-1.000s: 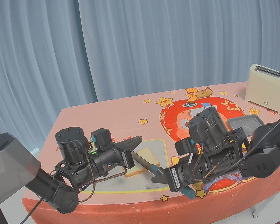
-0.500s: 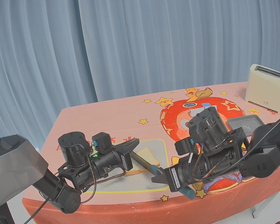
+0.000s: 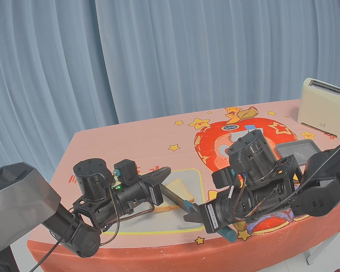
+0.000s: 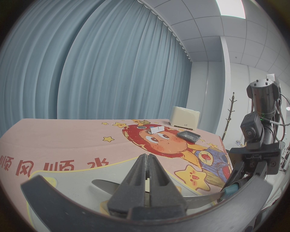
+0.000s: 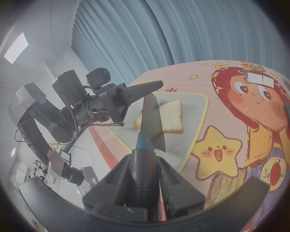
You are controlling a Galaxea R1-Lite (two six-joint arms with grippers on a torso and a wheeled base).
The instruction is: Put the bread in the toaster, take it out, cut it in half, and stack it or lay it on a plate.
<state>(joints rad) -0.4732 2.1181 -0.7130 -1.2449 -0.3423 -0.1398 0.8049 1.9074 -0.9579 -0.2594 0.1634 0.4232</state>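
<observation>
A slice of bread [image 3: 182,187] [image 5: 172,116] lies on a grey cutting mat [image 3: 149,225] [image 5: 193,117] with a yellow border. My right gripper [image 3: 194,216] [image 5: 143,154] is shut on the teal handle of a knife [image 3: 174,196] [image 5: 152,120]. The blade crosses the bread near its left side. My left gripper [image 3: 164,171] [image 4: 148,160] is shut with nothing in it. It points nearly level toward the table's far side, with its tip just over the far end of the blade. Whether it touches the bread I cannot tell. The blade [image 4: 196,200] passes just behind the left fingers.
A cream toaster [image 3: 325,106] [image 4: 185,117] stands at the table's far right corner. A grey tray-like plate [image 3: 298,150] [image 4: 188,136] lies to the right of the mat, behind my right arm. The pink tablecloth's front edge runs close below the mat.
My left arm's wrist has sunk a little and slid to the right, while its gripper tip stays over the bread. The right arm and the knife have not moved.
</observation>
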